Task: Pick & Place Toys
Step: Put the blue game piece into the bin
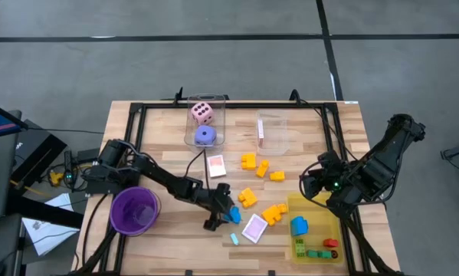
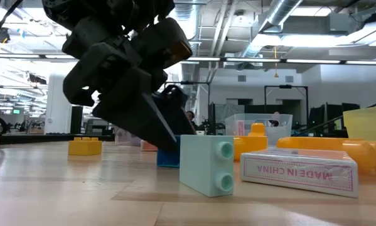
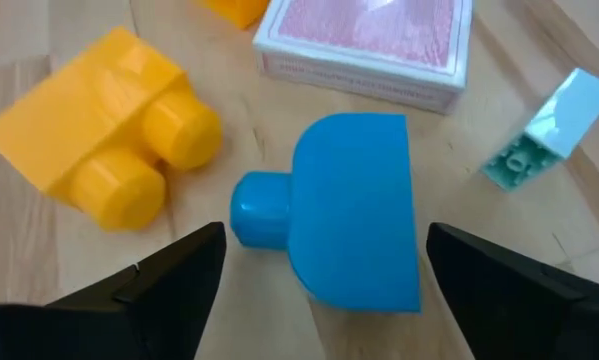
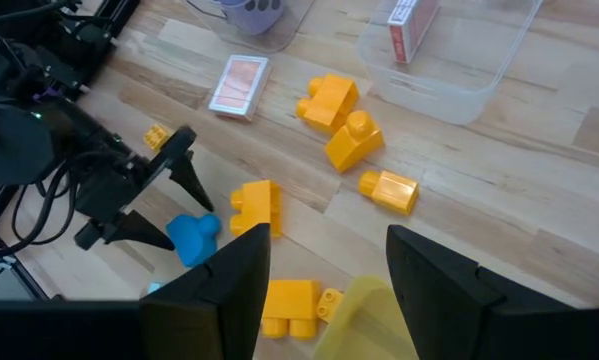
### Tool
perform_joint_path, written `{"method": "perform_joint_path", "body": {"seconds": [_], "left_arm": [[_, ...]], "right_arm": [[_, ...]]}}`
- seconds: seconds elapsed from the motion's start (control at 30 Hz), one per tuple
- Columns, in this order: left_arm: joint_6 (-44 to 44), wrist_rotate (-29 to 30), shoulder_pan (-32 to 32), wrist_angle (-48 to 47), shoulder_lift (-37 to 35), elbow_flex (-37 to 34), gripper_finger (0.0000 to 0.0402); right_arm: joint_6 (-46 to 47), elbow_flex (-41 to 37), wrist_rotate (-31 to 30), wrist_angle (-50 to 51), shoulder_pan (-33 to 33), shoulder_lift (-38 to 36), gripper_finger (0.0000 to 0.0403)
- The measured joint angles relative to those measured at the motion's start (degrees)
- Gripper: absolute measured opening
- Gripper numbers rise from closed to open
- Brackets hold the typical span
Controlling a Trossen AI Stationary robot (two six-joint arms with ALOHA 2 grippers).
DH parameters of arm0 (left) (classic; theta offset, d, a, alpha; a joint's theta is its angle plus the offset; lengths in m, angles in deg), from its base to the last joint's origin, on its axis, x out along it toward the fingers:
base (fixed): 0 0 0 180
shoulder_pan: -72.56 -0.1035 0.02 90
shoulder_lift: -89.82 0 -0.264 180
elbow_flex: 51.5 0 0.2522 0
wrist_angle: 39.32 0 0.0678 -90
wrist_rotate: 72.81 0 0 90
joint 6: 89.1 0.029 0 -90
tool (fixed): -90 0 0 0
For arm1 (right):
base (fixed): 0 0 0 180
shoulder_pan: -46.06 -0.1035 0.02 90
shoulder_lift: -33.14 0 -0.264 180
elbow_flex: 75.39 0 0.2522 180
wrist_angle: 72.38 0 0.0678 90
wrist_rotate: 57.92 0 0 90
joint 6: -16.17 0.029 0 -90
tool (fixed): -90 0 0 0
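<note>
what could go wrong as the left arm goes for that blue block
The left gripper has its jaws open around the blue block, which lies on its side with a round stud and curved edge, so it may squirt out or twist when they close. The yellow block and pale teal brick sit close by and could get nudged by the fingers.

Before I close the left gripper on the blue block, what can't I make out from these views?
- High view: blue block mostly hidden by the left gripper.
- Low view: it shows only as a sliver behind the mint block.
- High view: small pieces in the yellow tray too small to identify.
- Right gripper: fingertips not in the low view.
</note>
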State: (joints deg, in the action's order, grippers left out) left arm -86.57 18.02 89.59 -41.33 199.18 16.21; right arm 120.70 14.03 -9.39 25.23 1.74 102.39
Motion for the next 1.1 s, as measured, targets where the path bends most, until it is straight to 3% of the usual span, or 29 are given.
{"method": "perform_joint_path", "body": {"seconds": [0.67, 1.1], "left_arm": [[2.74, -3.13, -1.56, 3.55, 1.81, 0.07, 0.0335], [2.81, -3.84, -1.81, 3.78, 1.81, 0.09, 0.0301]], "right_arm": [[0.00, 0.00, -0.14, -0.08, 0.00, 0.00, 0.0193], [0.00, 0.00, -0.20, -0.08, 0.24, 0.00, 0.0193]]}}
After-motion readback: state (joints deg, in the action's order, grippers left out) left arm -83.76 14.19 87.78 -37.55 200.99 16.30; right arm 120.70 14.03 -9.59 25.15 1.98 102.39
